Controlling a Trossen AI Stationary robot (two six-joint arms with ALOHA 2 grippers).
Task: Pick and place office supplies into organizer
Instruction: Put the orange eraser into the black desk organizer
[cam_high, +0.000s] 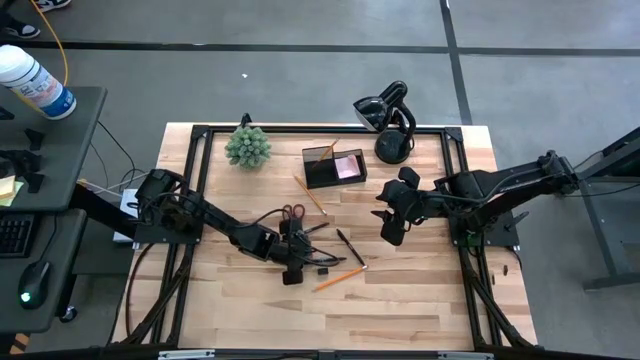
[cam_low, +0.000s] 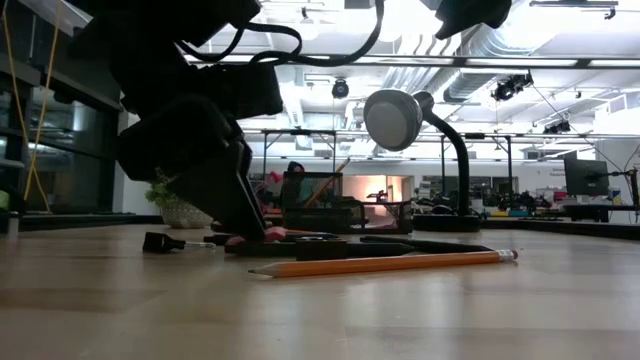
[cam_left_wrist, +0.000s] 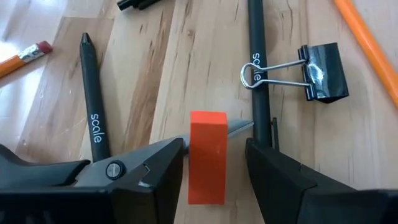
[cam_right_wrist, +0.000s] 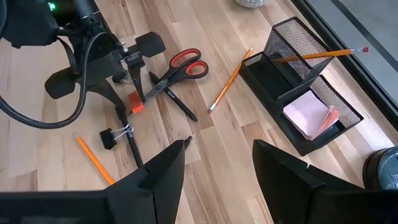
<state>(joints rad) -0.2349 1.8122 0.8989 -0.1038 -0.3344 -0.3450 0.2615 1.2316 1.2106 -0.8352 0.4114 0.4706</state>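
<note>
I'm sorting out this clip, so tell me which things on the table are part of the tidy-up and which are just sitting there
Part of the job:
organizer
scissors
orange block, between the left gripper fingers
binder clip
pens
pencils
pink notes, already in the organizer

Just lying about:
green plant
black lamp

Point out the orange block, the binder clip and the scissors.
orange block (cam_left_wrist: 207, 155): left wrist view, middle of its front face.
binder clip (cam_left_wrist: 323, 73): left wrist view, on its black body.
scissors (cam_right_wrist: 186, 63): right wrist view, on a red handle loop.
</note>
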